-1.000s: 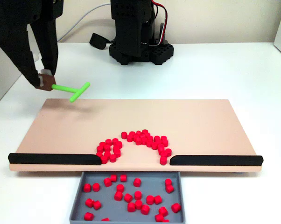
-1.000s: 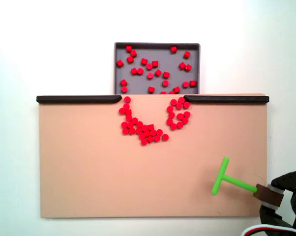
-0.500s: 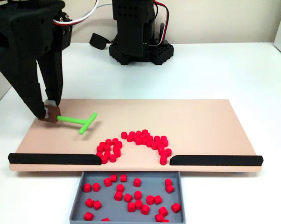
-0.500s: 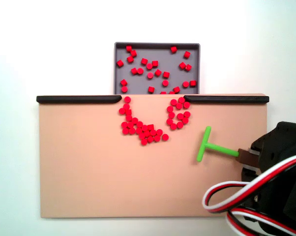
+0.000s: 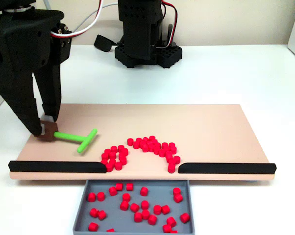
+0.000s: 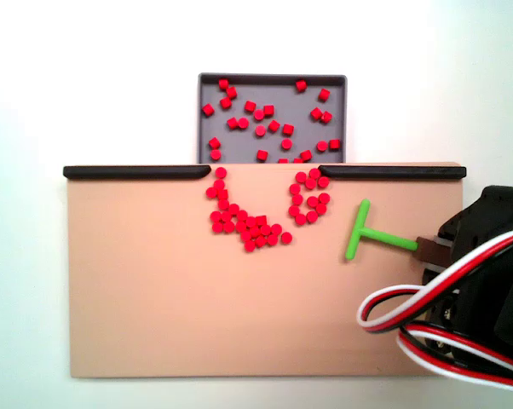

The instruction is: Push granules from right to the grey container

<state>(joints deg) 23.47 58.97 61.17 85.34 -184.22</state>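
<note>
Red granules (image 5: pixel 140 149) lie on the tan board (image 5: pixel 201 127) in an arc in front of the gap between two black strips; from above the granules (image 6: pixel 248 226) form a left band and a smaller right clump (image 6: pixel 309 198). More granules lie in the grey container (image 5: pixel 133 215), (image 6: pixel 239 145) beyond the gap. My gripper (image 5: pixel 47 129), (image 6: pixel 429 249) is shut on the brown handle of a green T-shaped pusher (image 5: pixel 80 138), (image 6: pixel 363 233). The pusher's crossbar stands a little apart from the right clump.
Black strips (image 5: pixel 54 166), (image 5: pixel 226 168) line the board's edge on either side of the gap. The arm's black base (image 5: pixel 145 34) stands behind the board. Red, white and black cables (image 6: pixel 427 298) loop over the board's lower right corner in the top-down fixed view.
My gripper came down from above the board's far corner and carried the green pusher toward the strip edge, closer to the right clump. The granules have not moved.
</note>
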